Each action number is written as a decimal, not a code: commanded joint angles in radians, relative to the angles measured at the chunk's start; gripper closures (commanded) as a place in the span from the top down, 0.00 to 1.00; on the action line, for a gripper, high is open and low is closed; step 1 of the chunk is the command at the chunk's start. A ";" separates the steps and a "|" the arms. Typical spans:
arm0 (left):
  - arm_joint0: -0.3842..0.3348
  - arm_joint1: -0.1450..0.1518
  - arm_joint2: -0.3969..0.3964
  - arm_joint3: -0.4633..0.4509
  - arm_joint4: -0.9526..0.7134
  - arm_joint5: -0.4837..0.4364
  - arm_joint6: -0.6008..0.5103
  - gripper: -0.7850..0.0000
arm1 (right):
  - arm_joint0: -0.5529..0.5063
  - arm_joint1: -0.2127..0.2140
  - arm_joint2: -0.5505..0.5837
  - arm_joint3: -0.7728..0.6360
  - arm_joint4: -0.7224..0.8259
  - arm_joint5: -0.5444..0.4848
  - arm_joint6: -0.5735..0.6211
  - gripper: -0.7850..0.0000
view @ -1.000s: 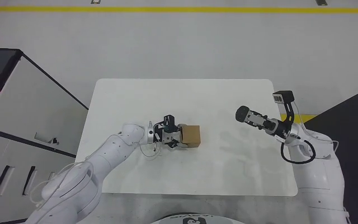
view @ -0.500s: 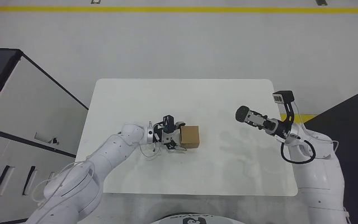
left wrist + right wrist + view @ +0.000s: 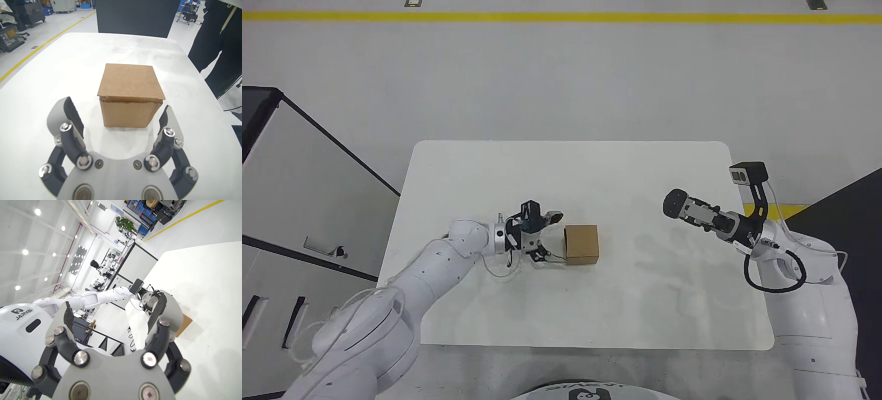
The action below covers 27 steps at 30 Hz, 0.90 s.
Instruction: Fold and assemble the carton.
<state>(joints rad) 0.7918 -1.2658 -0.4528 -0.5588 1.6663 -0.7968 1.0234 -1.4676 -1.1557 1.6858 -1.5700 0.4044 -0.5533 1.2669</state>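
The small brown cardboard carton [image 3: 130, 96], flaps folded shut, is sitting mid-way across the white rounded table [image 3: 642, 170] while the left gripper [image 3: 118, 111] is hovering just beside it with fingers spread and empty, backing away after letting go of the carton, and the right gripper [image 3: 115, 304] is hanging open well apart.
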 commanded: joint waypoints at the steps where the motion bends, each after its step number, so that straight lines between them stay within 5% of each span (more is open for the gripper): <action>1: 0.004 0.017 -0.005 -0.020 -0.005 0.000 0.000 1.00 | 0.000 0.000 0.000 0.000 0.000 0.000 0.000 1.00; 7: 0.019 0.088 -0.036 -0.130 -0.032 0.001 0.001 1.00 | 0.000 0.000 0.000 0.000 0.000 0.000 0.000 1.00; 14: 0.064 0.207 -0.117 -0.334 -0.071 -0.036 -0.036 1.00 | 0.000 0.000 0.000 0.000 0.000 0.000 0.000 1.00; 27: 0.286 0.422 -0.432 -0.762 -0.112 -0.123 -0.123 1.00 | 0.000 0.000 0.000 0.000 0.000 0.000 0.000 1.00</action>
<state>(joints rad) 1.0527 -0.8583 -0.8533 -1.2881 1.5580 -0.9151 0.9049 -1.4676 -1.1557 1.6858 -1.5700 0.4044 -0.5533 1.2669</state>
